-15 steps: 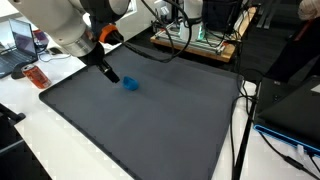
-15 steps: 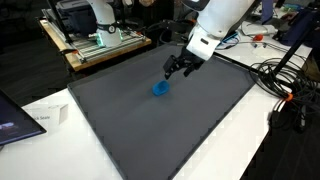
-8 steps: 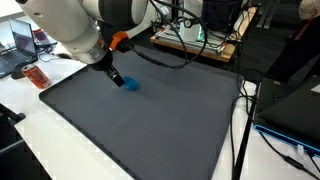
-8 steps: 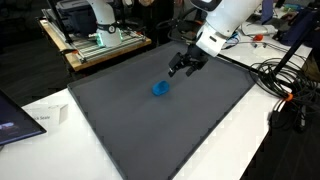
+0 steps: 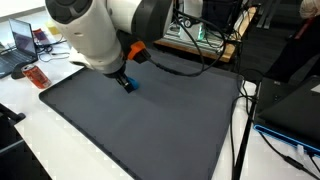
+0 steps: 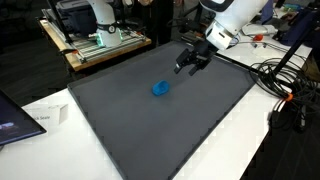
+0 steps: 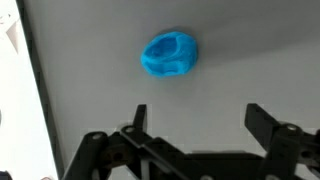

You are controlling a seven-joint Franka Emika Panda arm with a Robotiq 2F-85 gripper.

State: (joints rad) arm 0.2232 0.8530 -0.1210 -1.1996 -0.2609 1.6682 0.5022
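Wrist view: the open, empty end effector (image 7: 198, 125) sits low-centre, blue lump (image 7: 169, 54) upper-centre; centring over it first seems wise.

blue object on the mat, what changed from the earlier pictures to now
The gripper drew further away from the blue object, sliding up and to the right in an exterior view as the arm swung round. Nothing was taken hold of or let go. The jaws stayed open and empty, and the blue object stayed where it lay on the mat.
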